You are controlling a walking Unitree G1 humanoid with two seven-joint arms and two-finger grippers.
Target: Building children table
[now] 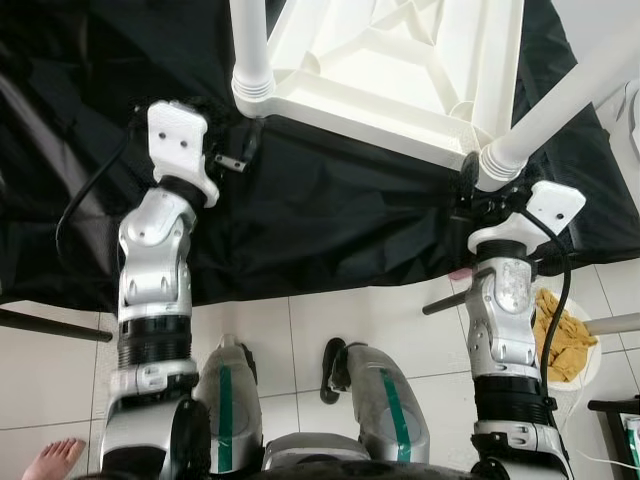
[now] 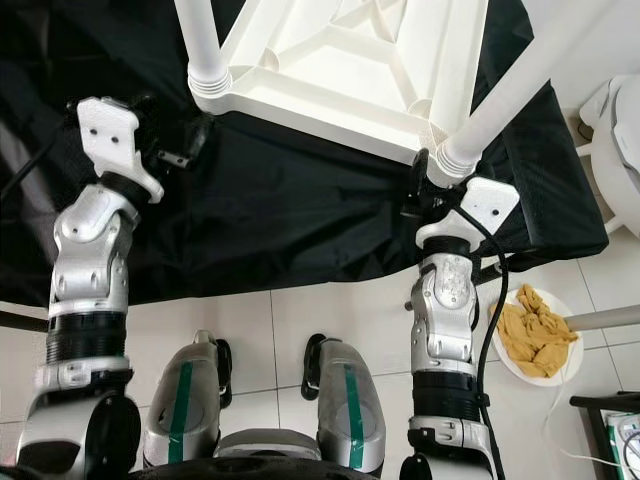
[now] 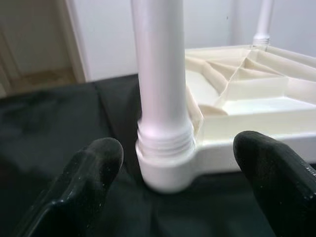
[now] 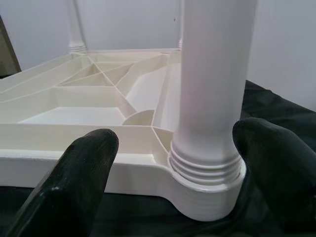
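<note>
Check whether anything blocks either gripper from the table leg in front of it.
Nothing visible does. The left gripper is open with the near-left leg bare between its fingers; the right gripper is open astride the near-right leg, also unobstructed.

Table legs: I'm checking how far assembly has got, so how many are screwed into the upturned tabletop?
4 visible: one by the left gripper, one by the right gripper, two at the far corners.

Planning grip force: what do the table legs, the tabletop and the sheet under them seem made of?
Table legs: likely moulded plastic, smooth white with soft sheen and moulded threads. Tabletop: same plastic, ribbed underside. Sheet: black fabric, wrinkled, matte.
</note>
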